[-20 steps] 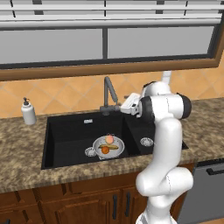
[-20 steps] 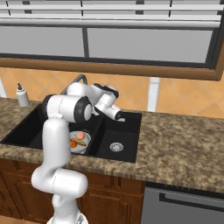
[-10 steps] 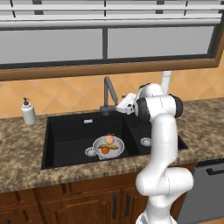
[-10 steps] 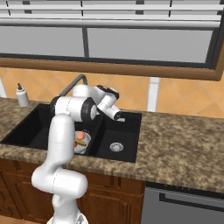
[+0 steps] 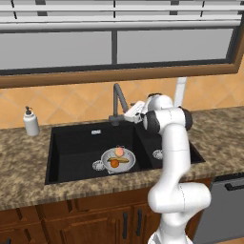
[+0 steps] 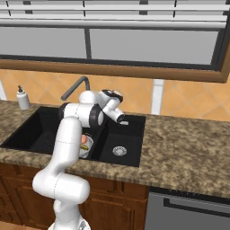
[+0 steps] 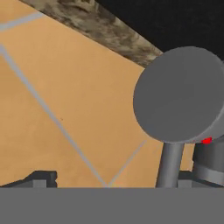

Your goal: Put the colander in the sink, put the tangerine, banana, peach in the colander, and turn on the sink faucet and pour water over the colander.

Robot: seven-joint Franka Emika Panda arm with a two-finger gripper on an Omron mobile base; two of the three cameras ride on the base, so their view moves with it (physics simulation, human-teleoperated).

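1. The colander (image 5: 118,160) sits on the floor of the wider left basin of the sink (image 5: 71,147), close to the wall that divides it from the right basin.
2. Inside the colander I can see the peach (image 5: 119,151) on the side toward the faucet, the tangerine (image 5: 114,163) on the side toward the counter front, and the banana (image 5: 121,160) lying between them.
3. The sink faucet (image 5: 116,102) stands behind the sink, near the divider. Its spout rises and bends over the basins, and I see no water coming from it.
4. The gripper (image 5: 128,113) is at the base of the faucet, on its right side, just beside it. In the hand view a round grey part of the faucet, with a small red mark on it, is very near the camera. Whether the fingers touch it, I cannot tell.
5. The jaws stand wide open and hold nothing.
6. I judge that the step in hand is turning on the water, since the colander and the three fruits are already in place.
7. The next move probably calls for a push on the small lever with one finger, and after that the spout should point over the colander, so the water falls on the fruit.
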